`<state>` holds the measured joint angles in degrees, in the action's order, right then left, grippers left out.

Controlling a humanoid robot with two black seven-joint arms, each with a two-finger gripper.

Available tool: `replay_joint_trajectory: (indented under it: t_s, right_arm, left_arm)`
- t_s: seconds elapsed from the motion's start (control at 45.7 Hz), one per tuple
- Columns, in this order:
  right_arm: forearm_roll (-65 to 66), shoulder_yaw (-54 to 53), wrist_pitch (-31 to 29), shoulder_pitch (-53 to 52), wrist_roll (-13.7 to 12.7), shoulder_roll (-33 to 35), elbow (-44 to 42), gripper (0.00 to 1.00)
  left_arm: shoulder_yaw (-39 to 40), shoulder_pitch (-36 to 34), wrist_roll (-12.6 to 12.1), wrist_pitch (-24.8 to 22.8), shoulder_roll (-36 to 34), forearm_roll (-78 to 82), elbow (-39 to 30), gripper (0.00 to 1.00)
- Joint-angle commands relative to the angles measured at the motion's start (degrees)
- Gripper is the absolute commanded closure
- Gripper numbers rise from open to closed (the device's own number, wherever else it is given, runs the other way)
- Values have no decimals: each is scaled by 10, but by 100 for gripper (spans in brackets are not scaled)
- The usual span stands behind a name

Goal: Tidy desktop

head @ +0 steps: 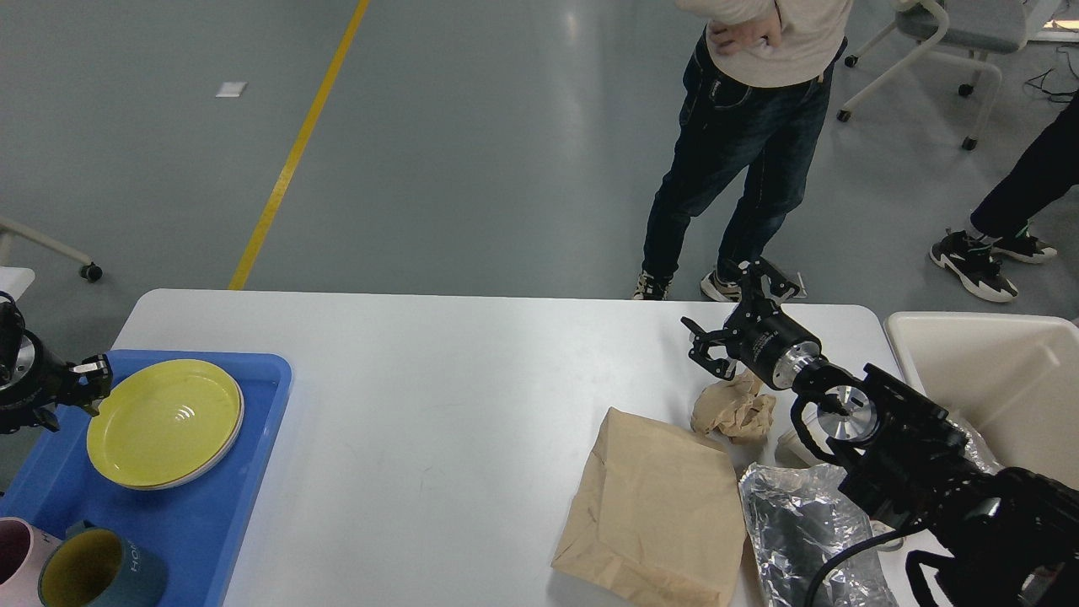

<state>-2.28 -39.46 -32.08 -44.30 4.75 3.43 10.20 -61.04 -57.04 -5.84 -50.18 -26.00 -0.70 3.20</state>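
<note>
The white desktop (472, 379) fills the lower view. At its left a blue tray (211, 523) holds a yellow plate (164, 421) lying flat on a pink plate whose rim just shows. My left gripper (88, 384) sits just left of the yellow plate's rim, open and apart from it. My right gripper (732, 319) is open and empty, held just above and behind a crumpled brown paper ball (735, 411). A flat brown paper bag (657, 506) and a silver foil bag (792, 531) lie at the front right.
A dark blue mug (97, 573) and a pink mug (15, 556) stand at the tray's front. A cream bin (995, 379) stands off the table's right end. A person (742, 152) stands at the far edge; another's legs show at far right.
</note>
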Motion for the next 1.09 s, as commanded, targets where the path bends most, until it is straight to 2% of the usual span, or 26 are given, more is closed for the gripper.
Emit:
replay_joint_trajectory:
  t_s: [0.0, 0.066, 0.109, 0.153, 0.241, 0.482, 0.569, 0.701, 0.788, 0.919, 1.073]
  right_arm:
    - [0, 0, 0, 0, 0, 0, 0, 0]
    - [0, 0, 0, 0, 0, 0, 0, 0]
    - [0, 0, 0, 0, 0, 0, 0, 0]
    - [0, 0, 0, 0, 0, 0, 0, 0]
    - [0, 0, 0, 0, 0, 0, 0, 0]
    - [0, 0, 0, 0, 0, 0, 0, 0]
    - [0, 0, 0, 0, 0, 0, 0, 0]
    - [0, 0, 0, 0, 0, 0, 0, 0]
    - [0, 0, 0, 0, 0, 0, 0, 0]
    - [0, 0, 0, 0, 0, 0, 0, 0]
    - [0, 0, 0, 0, 0, 0, 0, 0]
  left_arm:
    - [24, 0, 1, 72, 0, 0, -3, 13]
    - [50, 0, -5, 105, 1, 1, -3, 10]
    - [67, 0, -6, 112, 2, 2, -4, 7]
    - [83, -1, -9, 111, 2, 3, -4, 7]
    - [120, -8, -1, 110, 2, 0, -4, 4]
    - [280, -20, 3, 130, 38, -2, 1, 4]
    - [346, -11, 14, 180, 63, -3, 1, 4]
    - [452, -1, 49, 271, 76, -5, 1, 4]
    - [524, 0, 58, 313, 98, -5, 1, 4]
    - [595, 1, 57, 331, 116, -4, 0, 4]
    - [625, 1, 58, 332, 130, -5, -1, 4]
